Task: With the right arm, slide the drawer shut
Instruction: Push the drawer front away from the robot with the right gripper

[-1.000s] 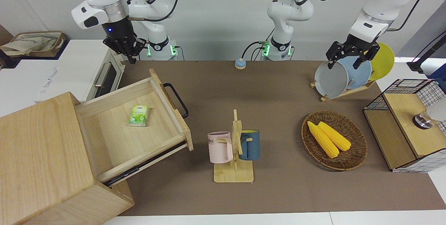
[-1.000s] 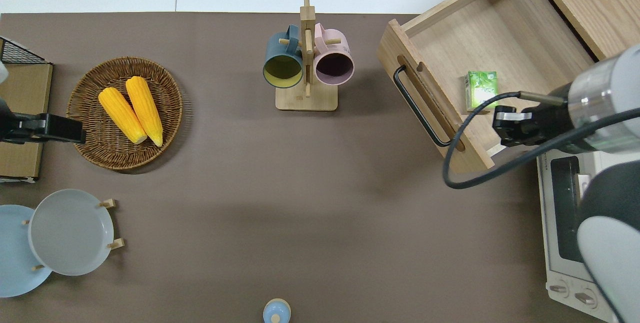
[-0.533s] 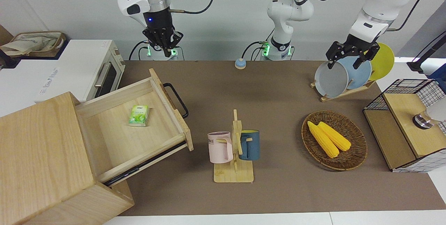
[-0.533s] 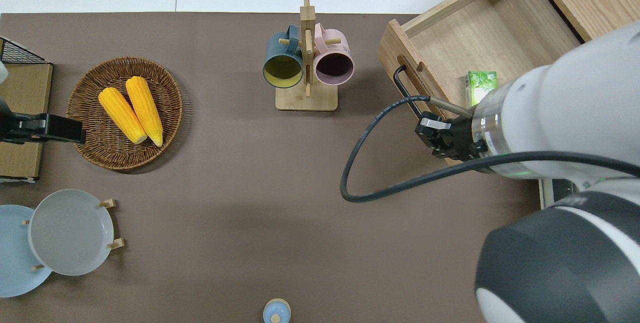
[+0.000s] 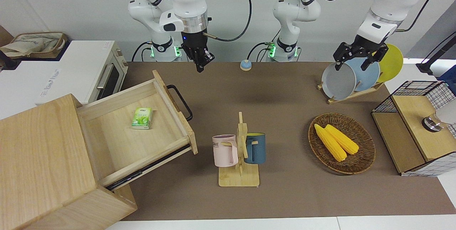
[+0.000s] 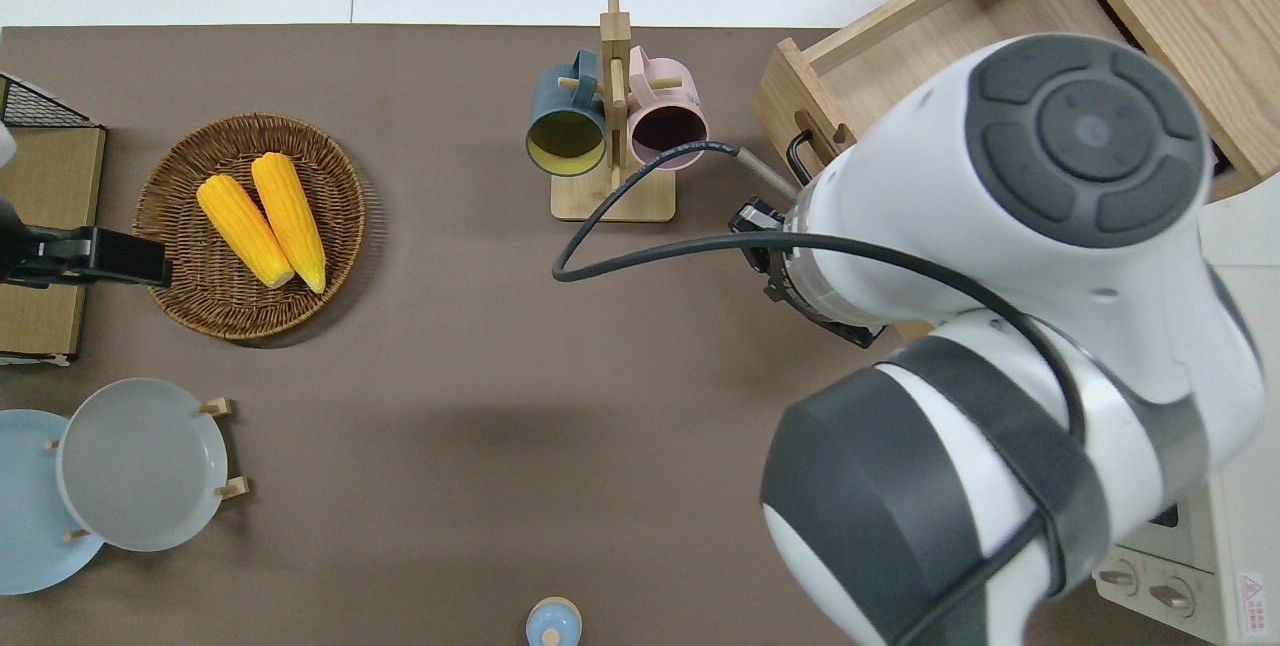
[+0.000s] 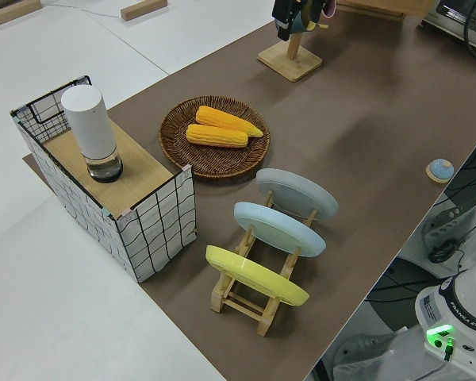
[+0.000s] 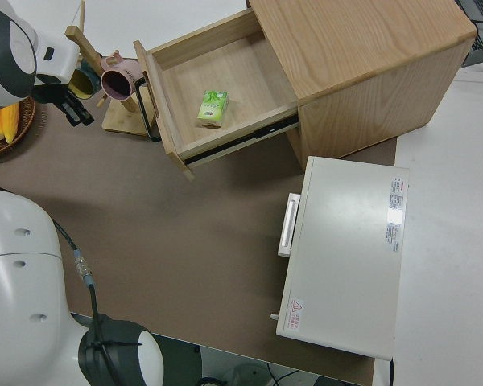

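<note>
The drawer (image 5: 142, 134) stands pulled far out of the big light-wood box (image 5: 39, 158), with a green packet (image 5: 142, 118) lying in it. Its black bar handle (image 5: 181, 102) faces the middle of the table. My right gripper (image 5: 200, 67) hangs in the air, pointing down, touching nothing. In the overhead view the arm covers it; only its black wrist (image 6: 760, 226) shows, over the brown mat between the handle (image 6: 797, 146) and the mug rack. The right side view shows the gripper (image 8: 79, 115) clear of the drawer front (image 8: 157, 104). My left arm is parked, its gripper (image 5: 352, 64) open.
A white toaster oven (image 5: 82, 69) stands beside the drawer, nearer to the robots. A wooden mug rack (image 5: 239, 151) with two mugs stands mid-table. A wicker basket (image 5: 363, 151) of corn, a plate rack (image 5: 356, 77) and a wire-mesh cabinet (image 5: 416, 126) fill the left arm's end.
My right arm has swung from over the toaster oven and the drawer's corner toward the table's middle, past the handle, and its wrist has turned. The drawer has not moved.
</note>
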`<state>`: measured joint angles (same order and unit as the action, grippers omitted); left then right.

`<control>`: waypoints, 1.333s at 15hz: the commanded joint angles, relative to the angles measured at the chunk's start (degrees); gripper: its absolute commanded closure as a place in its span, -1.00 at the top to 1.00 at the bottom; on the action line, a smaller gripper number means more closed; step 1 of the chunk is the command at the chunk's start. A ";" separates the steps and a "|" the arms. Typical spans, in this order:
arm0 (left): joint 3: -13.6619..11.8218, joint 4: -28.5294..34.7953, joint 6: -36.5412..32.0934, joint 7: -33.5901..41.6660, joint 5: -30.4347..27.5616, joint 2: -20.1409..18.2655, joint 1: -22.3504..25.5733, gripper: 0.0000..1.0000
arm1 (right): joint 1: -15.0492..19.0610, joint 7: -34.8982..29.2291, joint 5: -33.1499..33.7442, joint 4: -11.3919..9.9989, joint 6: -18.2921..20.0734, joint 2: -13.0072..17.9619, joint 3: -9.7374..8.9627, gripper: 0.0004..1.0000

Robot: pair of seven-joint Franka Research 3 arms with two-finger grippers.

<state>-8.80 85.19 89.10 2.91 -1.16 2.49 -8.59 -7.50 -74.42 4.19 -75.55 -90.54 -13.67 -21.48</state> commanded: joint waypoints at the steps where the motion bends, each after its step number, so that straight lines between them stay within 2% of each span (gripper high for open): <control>1: -0.95 -1.17 0.02 0.43 0.72 0.76 -0.99 1.00 | -1.64 -8.45 2.05 0.41 -2.53 -3.99 0.21 -1.00; 3: -0.95 -1.17 0.02 0.43 0.72 0.76 -0.99 0.99 | -2.00 -15.02 2.50 0.41 -4.46 -5.57 0.48 -1.00; 4: -0.95 -1.17 0.02 0.43 0.72 0.76 -0.99 1.00 | -1.91 -18.62 2.49 0.41 -6.64 -6.62 0.48 -1.00; 5: -0.95 -1.17 0.02 0.43 0.72 0.76 -0.99 1.00 | -1.91 -19.53 2.58 0.41 -6.84 -7.50 0.48 -1.00; 12: -0.95 -1.17 0.02 0.43 0.63 0.76 -0.99 0.99 | -0.42 -18.58 5.13 0.23 -6.93 -10.67 0.57 -1.00; 14: -0.95 -1.17 0.02 0.43 0.72 0.76 -0.99 0.99 | 0.55 -18.40 6.45 0.32 -7.02 -11.20 0.57 -1.00; 17: -0.95 -1.17 0.02 0.43 0.72 0.76 -0.99 0.99 | 2.22 -17.43 6.62 0.32 -9.12 -11.90 0.57 -1.00; 20: -0.95 -1.17 0.02 0.43 0.72 0.76 -0.99 0.99 | 3.89 -15.59 6.62 0.41 -9.13 -12.34 0.57 -1.00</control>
<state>-8.80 85.19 89.10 2.91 -1.16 2.49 -8.59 -5.37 -92.00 9.94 -75.62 -98.61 -25.12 -20.15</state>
